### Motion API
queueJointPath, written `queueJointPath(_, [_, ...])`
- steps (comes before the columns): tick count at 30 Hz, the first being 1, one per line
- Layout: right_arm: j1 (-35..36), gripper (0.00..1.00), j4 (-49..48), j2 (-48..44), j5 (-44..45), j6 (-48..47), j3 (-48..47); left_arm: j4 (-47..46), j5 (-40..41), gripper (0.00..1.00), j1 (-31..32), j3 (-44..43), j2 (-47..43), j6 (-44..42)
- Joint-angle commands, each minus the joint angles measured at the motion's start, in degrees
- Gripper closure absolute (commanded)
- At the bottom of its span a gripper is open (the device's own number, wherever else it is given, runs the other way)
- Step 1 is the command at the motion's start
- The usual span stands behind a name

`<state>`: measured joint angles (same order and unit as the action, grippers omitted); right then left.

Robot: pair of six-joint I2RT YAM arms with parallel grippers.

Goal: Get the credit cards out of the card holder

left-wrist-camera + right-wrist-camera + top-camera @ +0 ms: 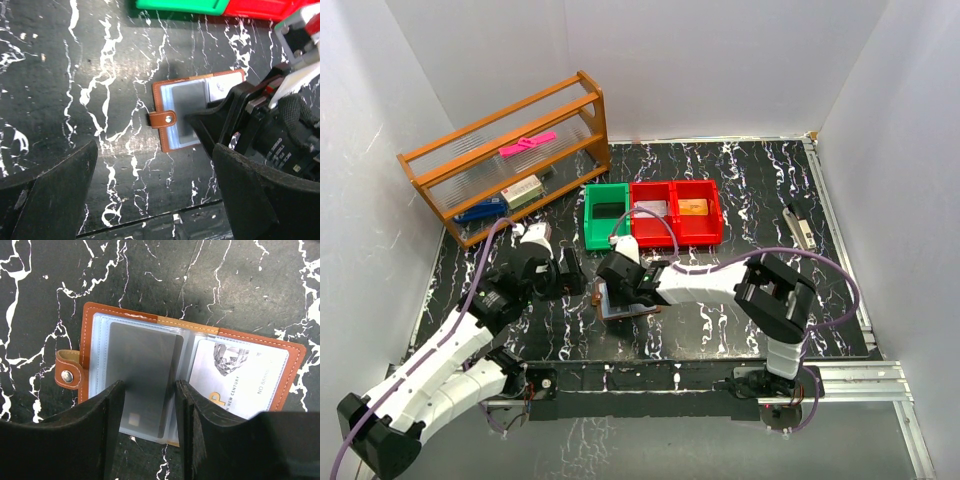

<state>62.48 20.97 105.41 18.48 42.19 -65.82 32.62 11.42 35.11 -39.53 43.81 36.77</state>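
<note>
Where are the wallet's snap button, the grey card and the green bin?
snap button [67,376], right wrist view, the metal stud.
grey card [145,367], right wrist view, its middle.
green bin [608,239], top view, its front wall.

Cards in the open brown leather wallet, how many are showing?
2: a dark grey plastic card in the snap-tab half, a white printed card in the other half; others may hide behind.
</note>
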Motion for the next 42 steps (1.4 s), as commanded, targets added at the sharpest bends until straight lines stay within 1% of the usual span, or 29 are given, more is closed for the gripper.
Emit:
queueJointPath(1, [-1.9, 0.58, -6.58, -3.79, -5.07, 1.83, 4.68, -3.54, -6.45, 0.01, 0.13, 1.5, 0.6, -0.59])
queueJointPath(4, [-2.62, 0.57, -7.6, -4.73, -6.26, 1.85, 5.66, -4.05, -7.09, 0.01, 0.09, 1.92, 0.8, 0.52])
queueJointPath(5, [-2.62, 0.55, -6.96, -4.74, -6.46, 1.64, 5.13, -4.01, -7.06, 0.01, 0.06, 1.97, 0.82, 0.62])
queueJointPath(7, [-2.6, 0.45, -4.72, -4.59, -5.79, 1.41, 3.51, -3.14, -5.73, 0.01, 0.13, 1.64, 0.75, 1.17])
queueJointPath(8, [-2.5, 0.42, -3.45, -4.48, -5.59, 1.2, 2.78, -2.48, -4.77, 0.01, 0.08, 1.42, 0.75, 1.41])
queueJointPath(9, [-2.39, 0.4, -2.78, -4.46, -5.45, 0.89, 2.05, -1.87, -3.7, 0.01, 0.12, 1.16, 0.63, 1.72])
queueJointPath(12, [-1.52, 0.38, -0.75, -4.15, -4.1, 0.11, -0.35, 0.48, 0.34, 0.01, 0.13, 0.25, -0.03, 2.57])
queueJointPath(15, [-0.37, 0.36, 2.65, -2.72, -0.88, -0.03, -3.5, 1.78, 2.49, 0.01, 0.08, -0.1, -1.16, 3.05])
queueJointPath(19, [0.47, 0.36, 6.69, 0.5, 1.88, 0.26, -6.84, 2.22, 3.12, 0.01, 0.12, 0.01, -2.3, 3.13])
queueJointPath(26, [1.04, 0.38, 9.07, 3.66, 3.44, 0.8, -7.97, 2.71, 3.34, 0.01, 0.11, 0.14, -2.33, 3.16])
queueJointPath(28, [1.07, 0.38, 8.75, 3.23, 3.26, 0.1, -7.69, 2.78, 3.39, 0.01, 0.13, 0.15, -2.33, 3.13])
queueJointPath(33, [1.07, 0.35, 3.09, -0.42, -2.69, -2.56, -6.23, 2.52, 3.2, 0.01, 0.09, 0.14, -2.01, 2.97])
queueJointPath(38, [0.89, 0.34, 1.61, -3.58, -1.18, -2.43, -5.44, 2.41, 3.02, 0.01, 0.12, 0.25, -1.97, 3.03])
queueJointPath(42, [0.8, 0.35, 4.7, -1.6, -0.13, -1.41, -6.7, 2.27, 2.73, 0.01, 0.13, 0.23, -1.89, 3.04])
